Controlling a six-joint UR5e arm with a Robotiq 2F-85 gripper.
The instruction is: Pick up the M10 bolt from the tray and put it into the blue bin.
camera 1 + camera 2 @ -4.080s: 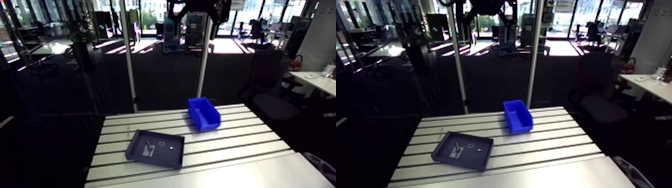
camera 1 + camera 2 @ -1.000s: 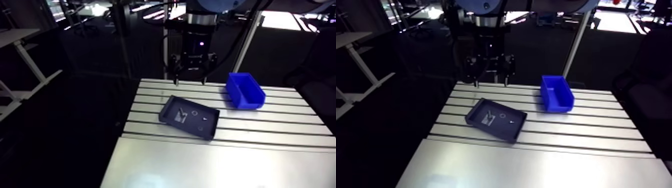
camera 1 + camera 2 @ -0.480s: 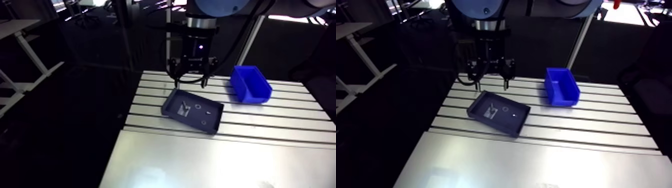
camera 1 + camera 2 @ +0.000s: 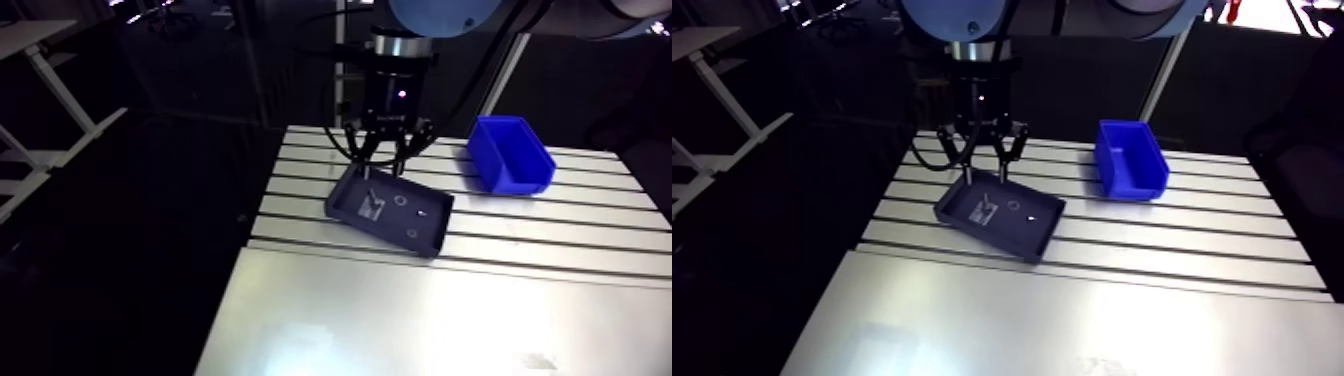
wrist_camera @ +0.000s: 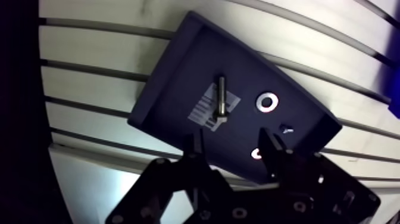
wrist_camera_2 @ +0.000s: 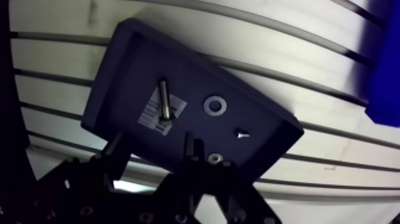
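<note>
The M10 bolt [image 5: 220, 98], a long silver bolt, lies on a white label in the dark tray [image 5: 178, 77]. In the wrist view my gripper [image 5: 233, 149] hangs above the tray's near side. The bolt lies just ahead of it, off towards one finger. The fingers [image 5: 196, 149] stand partly apart with nothing between them, so the gripper is open. In the arm view the gripper [image 4: 383, 158] hovers over the tray's far edge. The blue bin [image 4: 510, 152] stands to the right of the tray, open side up.
A large washer [image 5: 266, 101], a small screw [image 5: 287, 128] and a small ring [image 5: 256, 154] also lie in the tray. The slotted table [image 4: 560, 235] runs under everything. Its smooth front plate [image 4: 420, 320] lies nearer the camera.
The gripper has come down closer to the tray's far edge, and its fingers stand nearer together than just before. The arm view has shifted with the arm.
</note>
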